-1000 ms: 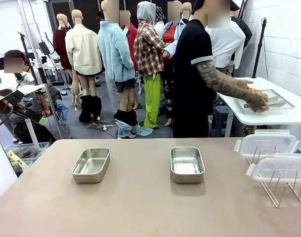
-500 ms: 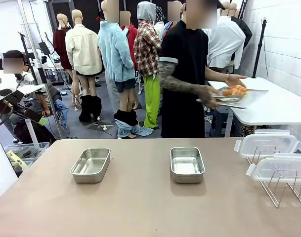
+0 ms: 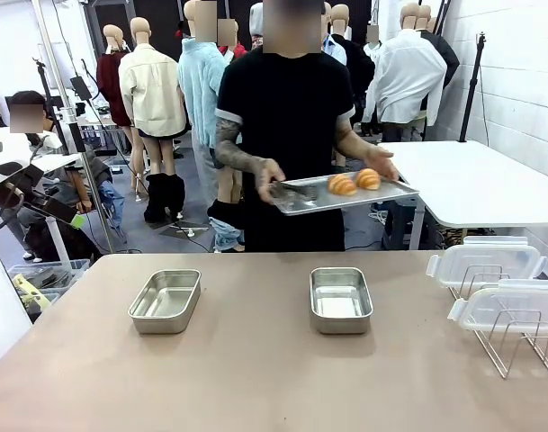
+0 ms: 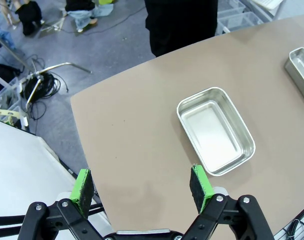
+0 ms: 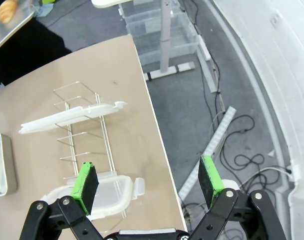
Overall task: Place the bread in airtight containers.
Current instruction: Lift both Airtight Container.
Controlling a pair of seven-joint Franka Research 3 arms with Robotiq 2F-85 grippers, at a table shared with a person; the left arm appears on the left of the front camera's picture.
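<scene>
Steel left tin (image 3: 166,301) empty, right tin (image 3: 340,299) empty, croissants (image 3: 343,184) on person's tray (image 3: 300,198), left hand (image 4: 142,181) and right hand (image 5: 148,179) spread.

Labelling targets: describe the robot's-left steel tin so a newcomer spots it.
On the tan table sit two empty steel tins. The left tin, unlike the right tin, sits far from the wire rack and clear lids.
</scene>
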